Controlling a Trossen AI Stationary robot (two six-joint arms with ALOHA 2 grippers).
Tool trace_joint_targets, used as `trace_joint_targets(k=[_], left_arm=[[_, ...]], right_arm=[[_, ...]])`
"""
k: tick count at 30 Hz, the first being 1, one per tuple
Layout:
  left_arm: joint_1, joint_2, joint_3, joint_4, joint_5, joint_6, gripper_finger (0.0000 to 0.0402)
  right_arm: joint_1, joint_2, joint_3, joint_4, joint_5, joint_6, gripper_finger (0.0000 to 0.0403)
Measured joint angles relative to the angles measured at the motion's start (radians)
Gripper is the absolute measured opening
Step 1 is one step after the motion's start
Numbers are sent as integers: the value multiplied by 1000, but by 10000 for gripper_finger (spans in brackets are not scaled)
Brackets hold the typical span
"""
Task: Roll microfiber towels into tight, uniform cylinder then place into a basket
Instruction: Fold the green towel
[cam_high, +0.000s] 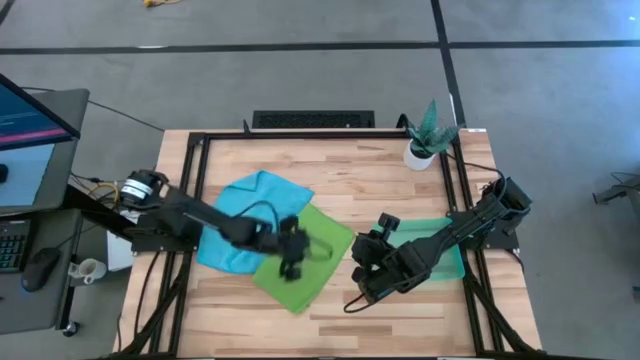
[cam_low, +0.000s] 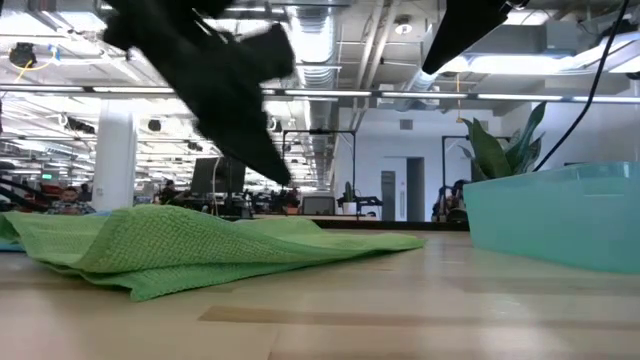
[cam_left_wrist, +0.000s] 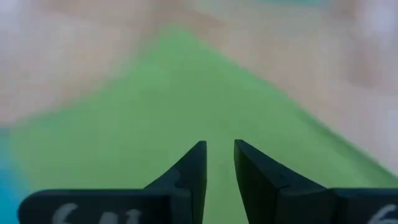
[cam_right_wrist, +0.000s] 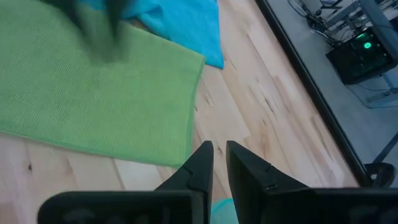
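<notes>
Your left gripper (cam_left_wrist: 220, 163) hangs right over the lime green towel (cam_high: 303, 262), fingers nearly together with only a thin slit between them, nothing pinched in there. Straight beneath and ahead of those fingers it's all green cloth, spread flat on the table (cam_high: 350, 175). Off to that gripper's side, the turquoise towel (cam_high: 250, 205) peeks out from under the green one, the green overlapping its near corner.

Your right gripper (cam_right_wrist: 219, 163) is the same story: fingers a narrow gap apart, empty, hovering over bare wood just beside the green towel's edge. Past its fingertips you see the green cloth first, then the turquoise corner beyond it. Right behind this gripper, under the right arm, sits the basket (cam_high: 455, 262), with no towel in it.

From table height, the green towel lies in loose, low folds, unrolled, with the basket wall well apart from it. Farther off, a small potted plant (cam_high: 428, 135) stands at the table's far corner.
</notes>
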Motion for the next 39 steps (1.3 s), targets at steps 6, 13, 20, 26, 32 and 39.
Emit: trace_joint_targets(k=[6,13,20,26,32,39], left_arm=[[-155,48,-1,-12,17,-17,72],[-189,146,-1,57,0,-73,72],[-159,243,2,283,65,-102,72],[-116,329,27,474,107,-179,72],[-107,300,59,403,123,-124,72],[-123,43,71,54,-129,36,72]], right_arm=[[0,0,0,1,-11,21,67],[1,0,0,23,-14,25,67],[1,0,0,22,-14,22,67],[0,0,0,13,-13,16,67],[4,0,0,10,-13,16,67],[24,0,0,7,-14,16,67]])
